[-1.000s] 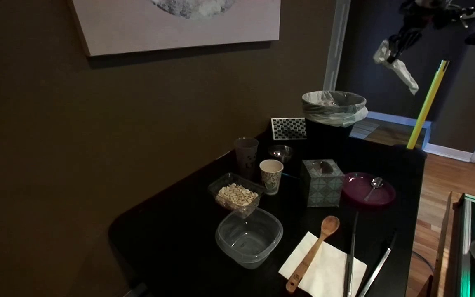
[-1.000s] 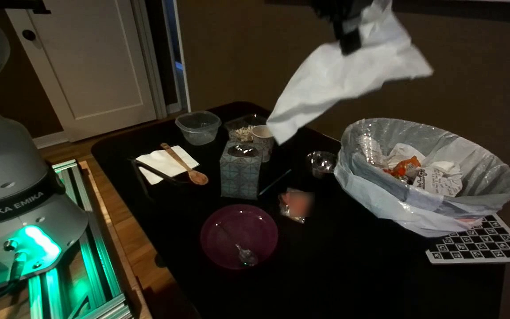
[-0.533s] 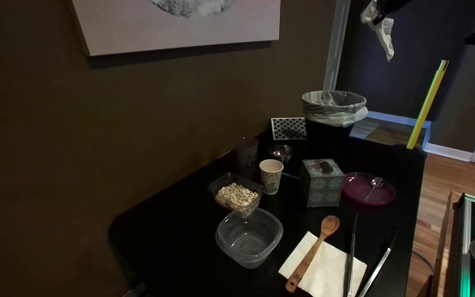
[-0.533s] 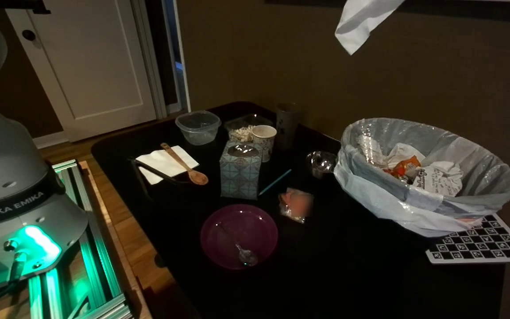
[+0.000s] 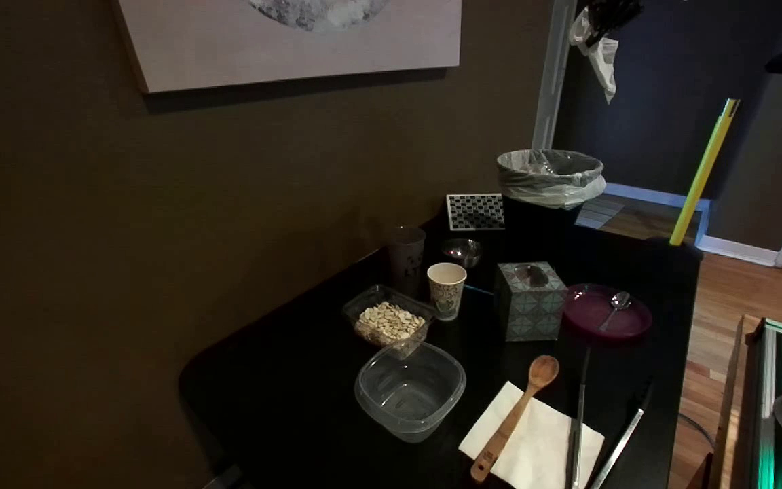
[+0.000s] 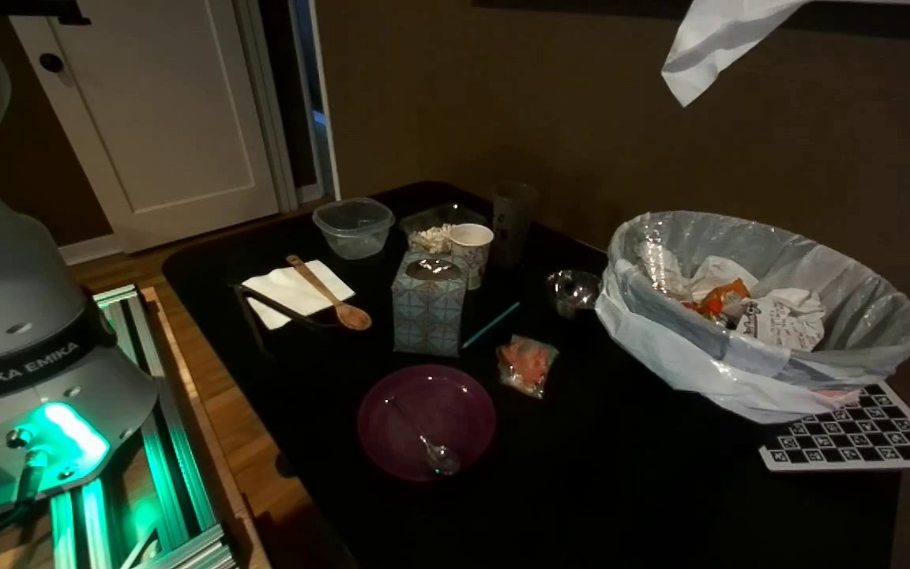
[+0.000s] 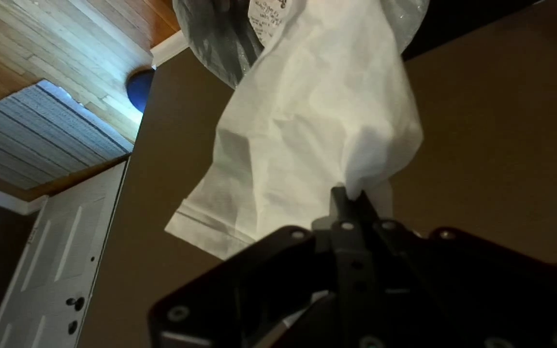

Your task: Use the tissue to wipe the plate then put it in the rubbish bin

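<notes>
My gripper (image 7: 350,192) is shut on the white tissue (image 7: 307,111), pinching it at one spot while the rest hangs loose and crumpled. In an exterior view, the tissue (image 5: 605,71) dangles high above the rubbish bin (image 5: 550,193). Only a lower corner of the tissue (image 6: 712,51) enters at the top of an exterior view, where the gripper is out of frame. The lined bin (image 6: 676,359) holds paper and an orange wrapper. Partly behind the tissue in the wrist view is the bin's liner (image 7: 211,41). On the table rests the maroon plate (image 6: 455,395), a metal spoon (image 6: 441,457) lying in it.
A tissue box (image 6: 427,312) stands beside the plate, near a paper cup (image 5: 447,292) and a clear container (image 5: 410,390). A small packet (image 6: 528,363) and a glass bowl (image 6: 575,292) lie between plate and bin. Behind rises a wall with a picture (image 5: 296,47).
The gripper has carried the tissue upward, then across above the bin: leftward in an exterior view, rightward in an exterior view. Bin, plate and spoon stay where they were.
</notes>
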